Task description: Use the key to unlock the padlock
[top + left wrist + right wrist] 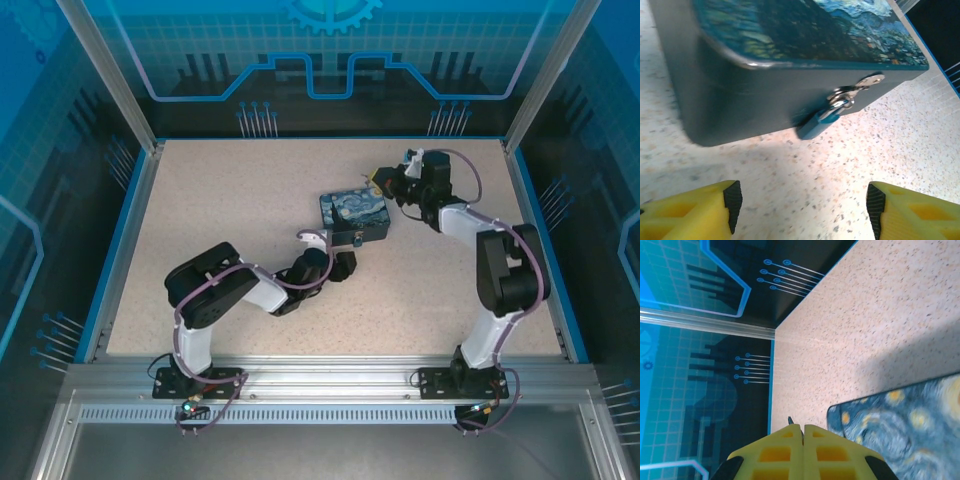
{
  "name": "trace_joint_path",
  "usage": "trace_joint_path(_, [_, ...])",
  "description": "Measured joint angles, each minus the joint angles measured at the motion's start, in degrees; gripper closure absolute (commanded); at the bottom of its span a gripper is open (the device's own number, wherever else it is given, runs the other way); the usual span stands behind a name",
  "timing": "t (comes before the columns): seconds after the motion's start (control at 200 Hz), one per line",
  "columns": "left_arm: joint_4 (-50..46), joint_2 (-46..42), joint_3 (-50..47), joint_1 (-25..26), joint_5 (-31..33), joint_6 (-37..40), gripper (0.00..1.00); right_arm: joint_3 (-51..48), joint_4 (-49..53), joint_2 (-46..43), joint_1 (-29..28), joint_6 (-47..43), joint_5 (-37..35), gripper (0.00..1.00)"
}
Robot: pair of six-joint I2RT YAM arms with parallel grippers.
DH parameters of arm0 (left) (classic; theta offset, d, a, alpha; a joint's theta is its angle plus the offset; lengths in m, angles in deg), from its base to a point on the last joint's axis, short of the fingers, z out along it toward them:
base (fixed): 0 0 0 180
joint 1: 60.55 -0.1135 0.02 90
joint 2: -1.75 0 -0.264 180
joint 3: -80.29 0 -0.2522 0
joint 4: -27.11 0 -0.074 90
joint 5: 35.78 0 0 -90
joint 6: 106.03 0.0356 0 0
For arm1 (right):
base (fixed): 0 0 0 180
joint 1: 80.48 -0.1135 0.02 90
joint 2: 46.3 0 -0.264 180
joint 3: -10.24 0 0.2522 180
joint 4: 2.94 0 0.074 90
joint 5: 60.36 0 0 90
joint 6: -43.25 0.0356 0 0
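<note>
The dark blue swirl-painted box (355,216) sits mid-table. A small blue padlock (819,124) hangs from a silver hasp (860,85) on the box's front wall. My left gripper (802,207) stands open just in front of that wall, low over the table, with nothing between its yellow fingers (715,212). In the top view the left gripper (343,263) is at the box's near side. My right gripper (802,427) is shut on the key (789,420), a thin dark sliver poking out of the closed fingertips. The right gripper (380,181) hovers by the box's far right corner.
Speckled beige tabletop (230,220) is bounded by a blue rim and dark blue patterned walls (330,60). In the right wrist view the box lid (905,425) lies at lower right, with the table's far edge (772,370) close by.
</note>
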Motion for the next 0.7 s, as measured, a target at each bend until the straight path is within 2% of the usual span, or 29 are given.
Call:
trace_joint_path(0.34, [-3.02,-6.14,-5.46,-0.26,0.15,-0.04,0.26,11.34,3.19,14.45,2.62,-0.22,0.04,1.00])
trace_joint_path(0.7, [-3.58,-6.16,-5.68,-0.26,0.17,-0.26,0.24,12.59,2.38,17.16,0.11,0.11,0.20,1.00])
